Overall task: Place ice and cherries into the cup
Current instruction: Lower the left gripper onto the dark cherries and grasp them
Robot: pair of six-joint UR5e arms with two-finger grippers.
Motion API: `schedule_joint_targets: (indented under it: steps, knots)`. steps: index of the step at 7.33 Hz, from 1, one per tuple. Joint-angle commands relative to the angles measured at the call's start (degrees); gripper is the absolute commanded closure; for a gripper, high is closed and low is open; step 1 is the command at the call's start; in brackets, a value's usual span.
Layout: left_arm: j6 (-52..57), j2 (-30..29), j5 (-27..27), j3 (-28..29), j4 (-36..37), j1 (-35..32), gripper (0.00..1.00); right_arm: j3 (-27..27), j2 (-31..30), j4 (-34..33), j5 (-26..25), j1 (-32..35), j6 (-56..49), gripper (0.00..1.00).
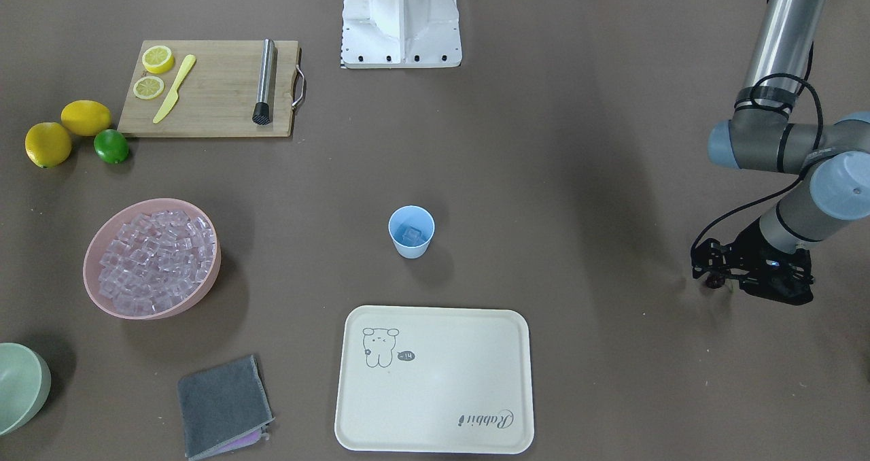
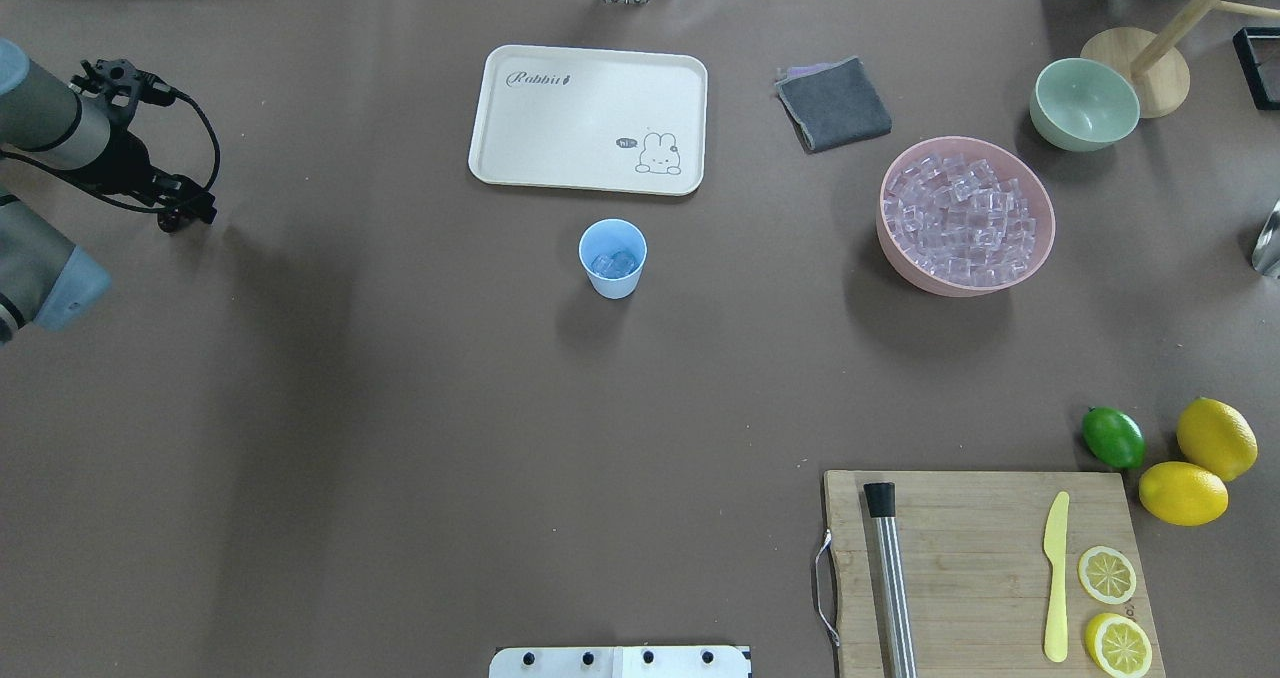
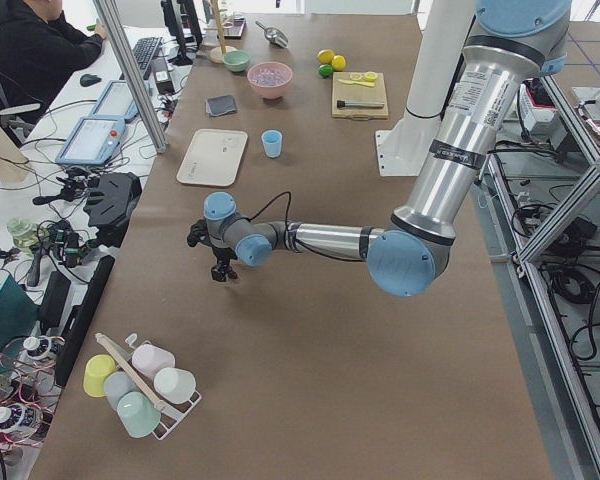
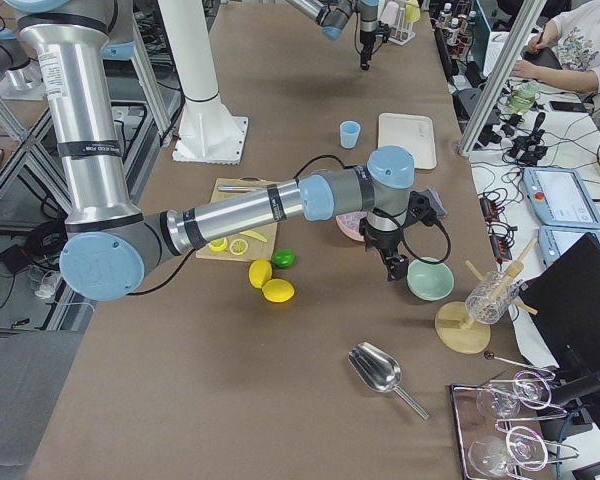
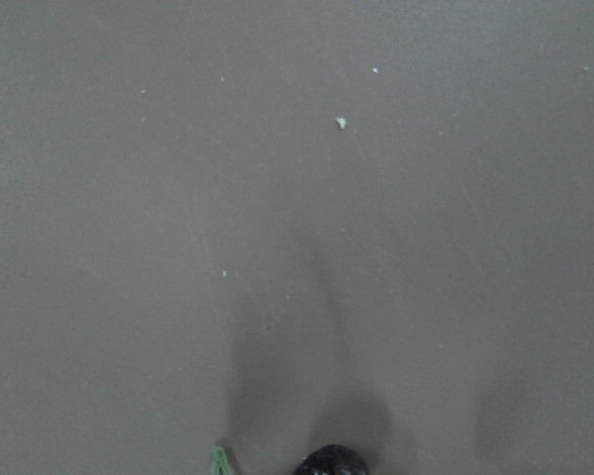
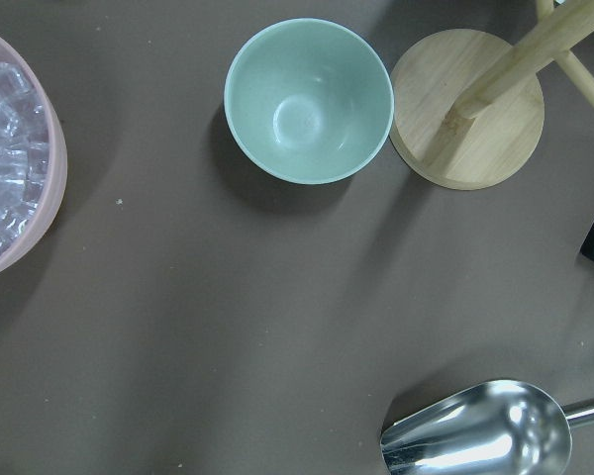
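Observation:
The light-blue cup (image 1: 411,232) stands upright mid-table, also in the overhead view (image 2: 612,258), with a few clear ice cubes (image 2: 613,263) inside. More ice (image 1: 153,257) fills the pink bowl (image 2: 900,258). My left gripper (image 1: 714,281) is far from the cup at the table's left end, just above the surface, still open around a dark cherry (image 5: 332,463); a green stem (image 5: 220,457) shows beside it. My right gripper (image 4: 392,272) shows only in the exterior right view, hovering between the pink bowl and the pale green bowl (image 6: 309,99); I cannot tell if it is open.
A cream tray (image 2: 590,118) lies beyond the cup. A grey cloth (image 2: 833,103), a cutting board (image 2: 985,558) with muddler, knife and lemon slices, two lemons and a lime (image 2: 1113,437) sit on the right. A metal scoop (image 6: 485,430) and wooden stand (image 6: 465,109) are near the green bowl.

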Motion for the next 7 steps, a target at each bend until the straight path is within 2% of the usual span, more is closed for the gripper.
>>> schedule_joint_targets:
  steps: [1, 2, 3, 5, 7]
  knots:
    - [-0.1, 0.2, 0.0, -0.2, -0.1, 0.0, 0.36, 0.6, -0.4, 0.0, -0.1, 0.3, -0.7, 0.02]
    - [-0.1, 0.1, -0.1, -0.1, -0.1, 0.0, 0.48, 0.7, -0.7, 0.0, -0.1, 0.4, -0.8, 0.02]
    - [-0.1, 0.1, 0.0, -0.2, -0.1, 0.0, 0.7, 0.8, -0.7, 0.0, -0.1, 0.3, -0.6, 0.02]
    - [0.4, 1.2, -0.3, -0.2, -0.1, -2.1, 1.0, 1.1, -0.4, 0.0, -0.1, 0.4, -0.7, 0.02]
    - [-2.2, 0.4, -0.8, -3.2, 0.5, -2.5, 1.0, 0.7, -0.1, 0.0, -1.1, 0.3, -0.3, 0.02]
